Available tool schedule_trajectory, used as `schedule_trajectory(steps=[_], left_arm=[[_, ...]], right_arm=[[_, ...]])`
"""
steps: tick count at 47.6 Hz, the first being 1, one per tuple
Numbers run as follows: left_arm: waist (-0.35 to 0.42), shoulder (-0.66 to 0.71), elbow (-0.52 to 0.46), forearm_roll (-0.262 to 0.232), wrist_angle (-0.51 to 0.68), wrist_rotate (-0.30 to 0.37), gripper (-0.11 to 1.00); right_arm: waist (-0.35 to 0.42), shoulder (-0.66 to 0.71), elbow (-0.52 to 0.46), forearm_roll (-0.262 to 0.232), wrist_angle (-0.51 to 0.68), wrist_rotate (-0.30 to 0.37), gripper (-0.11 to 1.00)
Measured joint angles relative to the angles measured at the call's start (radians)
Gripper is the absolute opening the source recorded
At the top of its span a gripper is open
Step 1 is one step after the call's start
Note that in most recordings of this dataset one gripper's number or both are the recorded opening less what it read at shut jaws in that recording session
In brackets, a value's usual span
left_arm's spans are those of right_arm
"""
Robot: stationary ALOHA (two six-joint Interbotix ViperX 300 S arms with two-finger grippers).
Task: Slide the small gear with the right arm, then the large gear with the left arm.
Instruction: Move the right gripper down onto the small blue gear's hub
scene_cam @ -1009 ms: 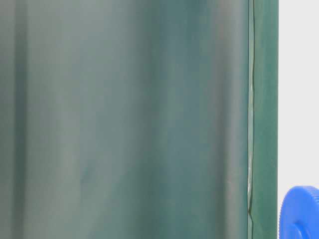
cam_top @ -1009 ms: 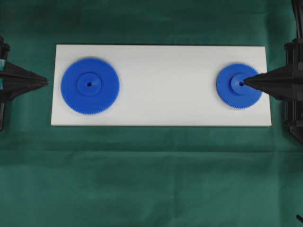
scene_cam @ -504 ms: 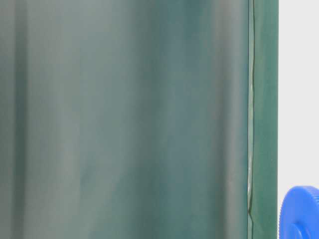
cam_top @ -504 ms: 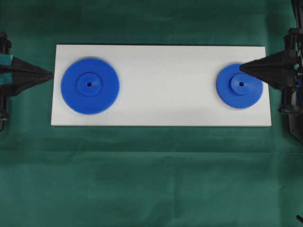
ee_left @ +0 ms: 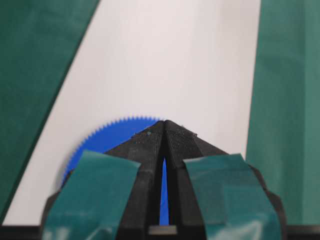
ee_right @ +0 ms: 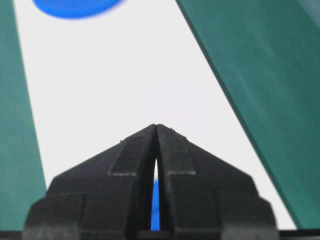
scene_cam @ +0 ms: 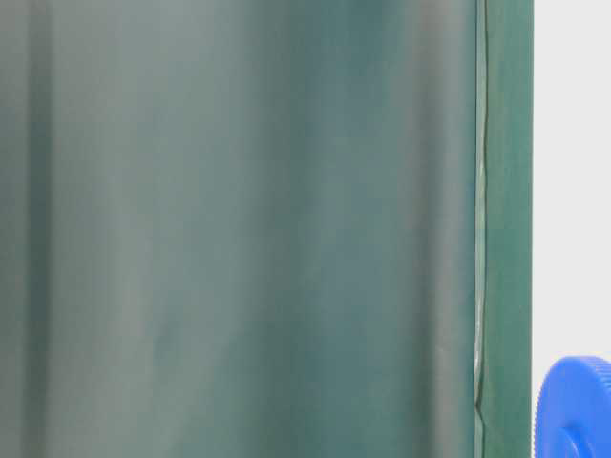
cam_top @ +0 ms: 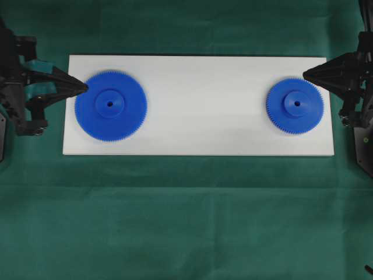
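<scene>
The large gear [cam_top: 111, 105] lies flat at the left end of the white board [cam_top: 204, 116], and the small gear [cam_top: 295, 106] lies flat at the right end. My left gripper [cam_top: 86, 88], with teal patches, is shut, and its tip is over the large gear's upper-left rim; whether it touches I cannot tell. From the left wrist, the shut tips [ee_left: 164, 121] cover part of the large gear [ee_left: 107, 137]. My right gripper [cam_top: 304, 74] is shut, just beyond the small gear's far edge. Under the right wrist's shut tips [ee_right: 156, 126], a blue sliver of the small gear [ee_right: 155, 205] shows, with the large gear [ee_right: 75, 7] far off.
Green cloth [cam_top: 186, 216] covers the table around the board. The board's middle [cam_top: 204, 99] between the two gears is bare white. At table level, a blue gear's rim [scene_cam: 578, 405] shows against the white board; which gear it is I cannot tell.
My right gripper has left the small gear's hub and drawn back towards the far right. My left gripper has advanced onto the large gear's rim. Neither gear has visibly moved.
</scene>
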Motion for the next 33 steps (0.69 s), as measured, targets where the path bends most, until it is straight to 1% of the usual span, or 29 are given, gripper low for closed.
schedule_trajectory(steps=[7, 17, 27, 33], left_arm=[[0.002, 0.031, -0.015, 0.0, 0.006, -0.002, -0.01], [0.005, 0.031, -0.017, 0.0, 0.006, -0.003, -0.01], [0.006, 0.032, -0.017, 0.0, 0.006, -0.003, -0.01], [0.005, 0.035, -0.017, 0.0, 0.006, -0.003, -0.01]], right_arm=[[-0.008, 0.009, 0.002, -0.012, 0.026, 0.025, 0.5], [-0.008, 0.046, 0.018, -0.014, 0.072, 0.044, 0.5], [-0.008, 0.117, 0.043, -0.018, 0.117, 0.11, 0.5], [-0.008, 0.167, 0.061, -0.028, 0.117, 0.144, 0.5]])
